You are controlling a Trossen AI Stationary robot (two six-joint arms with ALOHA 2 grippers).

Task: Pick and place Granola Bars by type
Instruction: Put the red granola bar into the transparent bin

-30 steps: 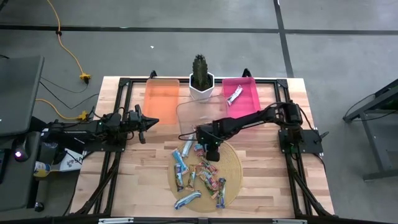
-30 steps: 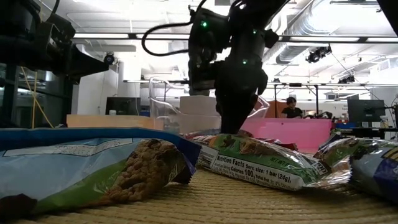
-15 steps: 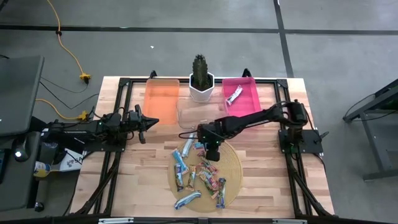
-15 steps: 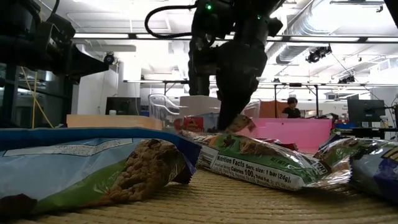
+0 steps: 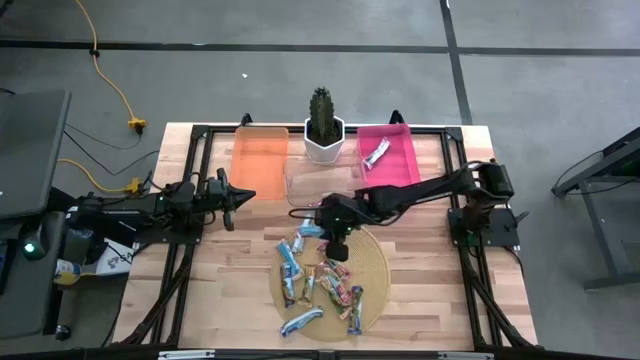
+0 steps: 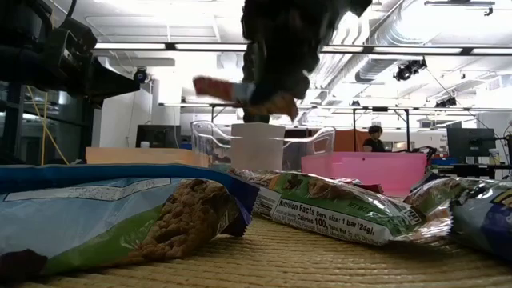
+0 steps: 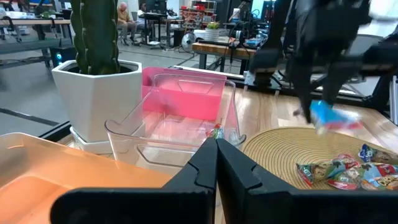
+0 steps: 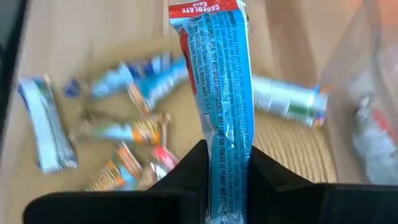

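Note:
Several granola bars (image 5: 322, 282) in blue, orange and red wrappers lie scattered on a round woven mat (image 5: 375, 262). My right gripper (image 5: 335, 228) hangs above the mat's far-left part, shut on a blue bar with a red end (image 8: 225, 81); the low view also shows this bar (image 6: 240, 91). My left gripper (image 5: 232, 195) waits shut near the orange bin (image 5: 260, 155), at the table's left. One silver bar (image 5: 377, 152) lies in the pink bin (image 5: 400, 160). My right gripper pinches the blue bar between its two fingers, at a spot (image 8: 227, 140) toward one end. The bar lies along the fingers and sticks out past them, red end (image 8: 205, 9) farthest out. It is lifted clear of the mat and roughly level (image 6: 228, 88).
A clear bin (image 5: 318, 180) stands between the orange and pink bins, with a cactus in a white pot (image 5: 323, 128) behind it. In the low view, big close bars (image 6: 120, 212) (image 6: 336, 210) lie on the mat. Bare wood lies left and right of the mat.
My right gripper has risen from the pile on the mat and shifted a little toward the far edge, carrying the blue bar up with it. The bar lay among the others and now hangs clear above them.

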